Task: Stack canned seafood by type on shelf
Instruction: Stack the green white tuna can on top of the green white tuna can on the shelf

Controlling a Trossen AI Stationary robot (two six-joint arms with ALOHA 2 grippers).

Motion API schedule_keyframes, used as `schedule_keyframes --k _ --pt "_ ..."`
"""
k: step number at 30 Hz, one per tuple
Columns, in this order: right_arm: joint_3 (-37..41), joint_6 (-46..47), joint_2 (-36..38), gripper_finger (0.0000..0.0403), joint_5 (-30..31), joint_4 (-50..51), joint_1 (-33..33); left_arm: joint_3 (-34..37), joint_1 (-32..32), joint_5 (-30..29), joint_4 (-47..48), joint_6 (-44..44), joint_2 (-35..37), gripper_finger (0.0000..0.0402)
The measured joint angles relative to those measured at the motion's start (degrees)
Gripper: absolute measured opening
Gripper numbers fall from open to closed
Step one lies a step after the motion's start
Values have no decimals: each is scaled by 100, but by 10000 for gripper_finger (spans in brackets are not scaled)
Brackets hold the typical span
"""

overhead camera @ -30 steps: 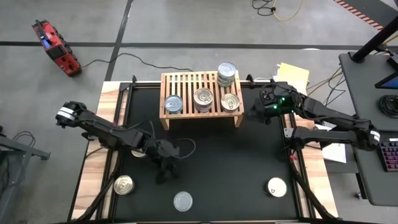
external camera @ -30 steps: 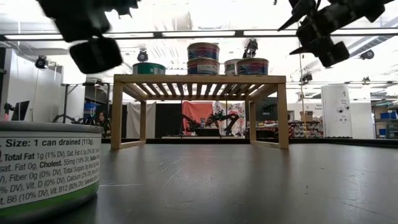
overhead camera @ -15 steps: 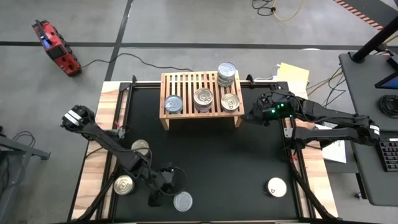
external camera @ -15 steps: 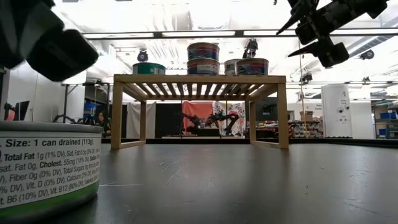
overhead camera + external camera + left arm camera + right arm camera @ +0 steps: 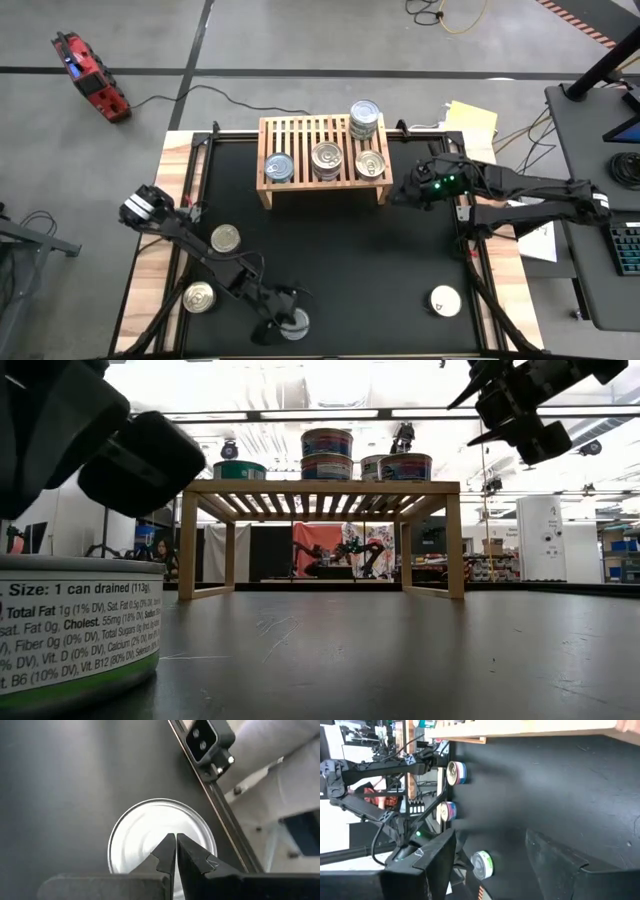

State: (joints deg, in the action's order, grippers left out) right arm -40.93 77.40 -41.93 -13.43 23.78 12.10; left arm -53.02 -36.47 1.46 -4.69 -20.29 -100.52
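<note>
The light-wood shelf stands at the table's far middle. On its slats sit two single cans, a stack in the middle and a stack of cans at its far right corner. Loose cans rest on the black mat: a gold one, another, a whitish one, and a silver-lidded one at the near edge. My left gripper is shut and hovers just above that silver can, with a gap showing in the low view. My right gripper is open and raised beside the shelf's right end.
Black rails run along both sides of the mat, and one rail with a bracket lies close beside the silver can. Papers and a desk lie beyond the right edge. The mat's middle is bare.
My left gripper has swung from the mat's left middle toward the near edge and come down over the silver can, rolling its wrist as it went; its fingers stayed shut. The cans and the shelf have not moved.
</note>
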Motion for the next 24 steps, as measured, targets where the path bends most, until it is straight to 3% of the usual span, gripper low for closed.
schedule_keyframes --k 4,15,24 --pt "-2 63 -54 228 177 -6 -240 -343 0 14 448 307 -200 0" --pt "-4 57 -138 228 461 -6 -413 -351 2 -18 977 330 -204 0" --pt "-4 -75 -141 224 464 -5 -413 -344 13 -411 1286 331 -146 0"
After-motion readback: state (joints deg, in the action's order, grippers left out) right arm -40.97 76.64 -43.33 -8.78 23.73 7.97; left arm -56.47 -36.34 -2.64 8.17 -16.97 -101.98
